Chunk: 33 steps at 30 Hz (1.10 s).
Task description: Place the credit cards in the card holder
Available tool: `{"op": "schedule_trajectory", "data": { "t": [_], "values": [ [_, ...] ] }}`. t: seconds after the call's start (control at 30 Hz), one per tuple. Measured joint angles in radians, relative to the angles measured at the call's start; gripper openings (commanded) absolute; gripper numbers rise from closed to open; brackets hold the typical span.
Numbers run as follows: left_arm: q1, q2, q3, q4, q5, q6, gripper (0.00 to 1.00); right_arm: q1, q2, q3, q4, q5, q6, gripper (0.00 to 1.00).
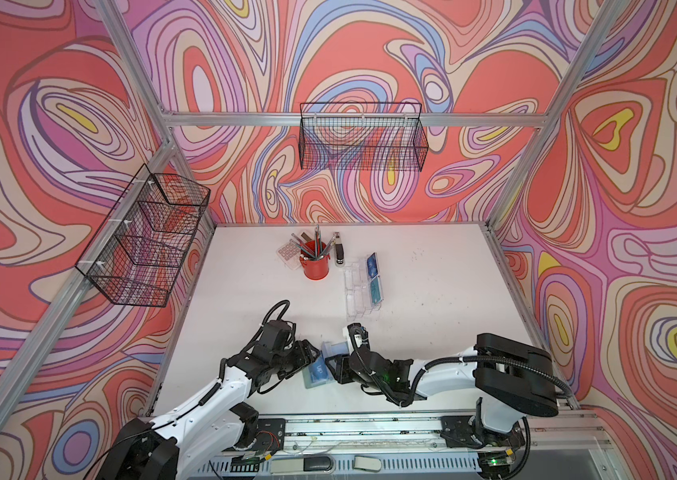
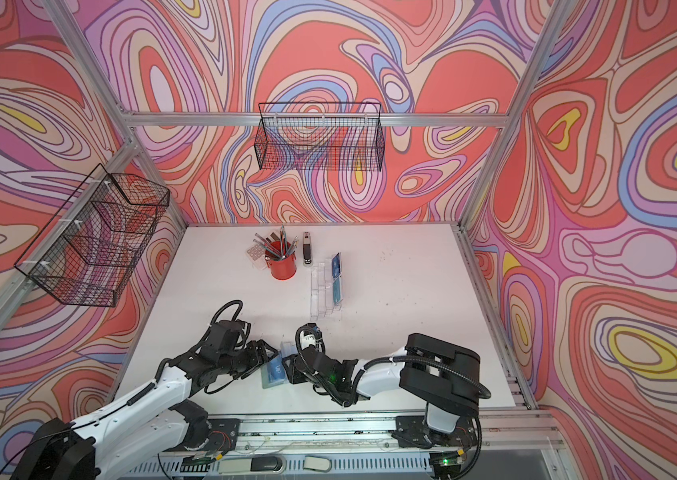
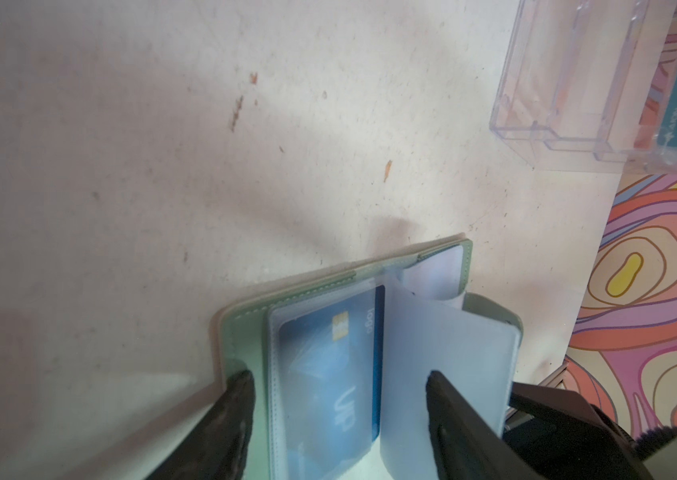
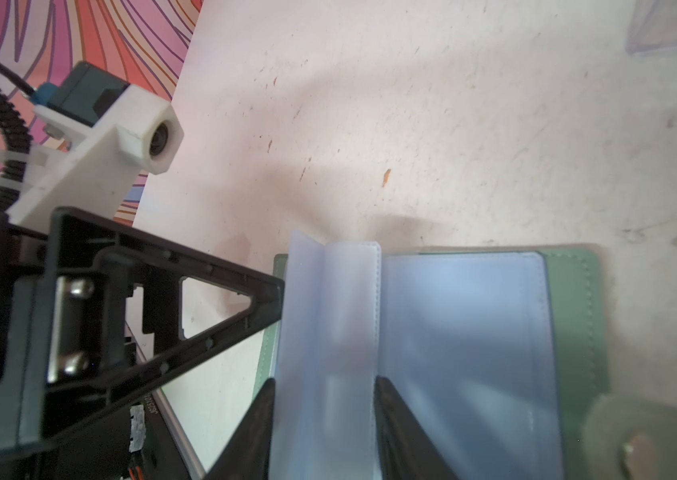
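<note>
Both tools are working at the open holder (image 3: 241, 328), which is lying on the table (image 1: 432, 332) near its front edge, between them.

The left tool (image 3: 339, 374) is standing released. Its fingers are spreading wide over the page on its side, one tip at the green cover's outer edge and the other by the spine. Neither is touching the blue card (image 3: 328, 365), which is sitting inside a clear pocket between them with its "VIP" lettering showing. The right tool (image 4: 324, 380) is bracketing a fan of clear sleeves (image 4: 328, 311) standing up from the spine. Its fingers are meeting them on both sides, but I cannot tell whether it is grasping them or only flanking them. Behind the holder and apart from it, the clear stand (image 1: 355, 299) is holding a second blue card (image 1: 371, 266) and a teal card (image 1: 375, 291) upright.
</note>
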State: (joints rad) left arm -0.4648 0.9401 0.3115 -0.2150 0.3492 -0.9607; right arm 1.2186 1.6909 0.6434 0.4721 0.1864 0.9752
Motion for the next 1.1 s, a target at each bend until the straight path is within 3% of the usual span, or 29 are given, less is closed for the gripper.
{"op": "schedule_trajectory", "data": {
  "t": [0.53, 0.77, 1.1],
  "values": [
    [0.0, -0.097, 0.021, -0.105, -0.04, 0.026, 0.71, 0.0, -0.028, -0.048, 0.061, -0.016, -0.006, 0.47],
    [0.0, -0.143, 0.021, -0.105, -0.026, 0.031, 0.71, 0.0, -0.063, -0.083, 0.085, -0.015, -0.007, 0.55],
    [0.0, -0.177, 0.02, -0.097, -0.006, 0.029, 0.68, 0.0, -0.064, -0.082, 0.055, 0.028, -0.007, 0.44]
  ]
}}
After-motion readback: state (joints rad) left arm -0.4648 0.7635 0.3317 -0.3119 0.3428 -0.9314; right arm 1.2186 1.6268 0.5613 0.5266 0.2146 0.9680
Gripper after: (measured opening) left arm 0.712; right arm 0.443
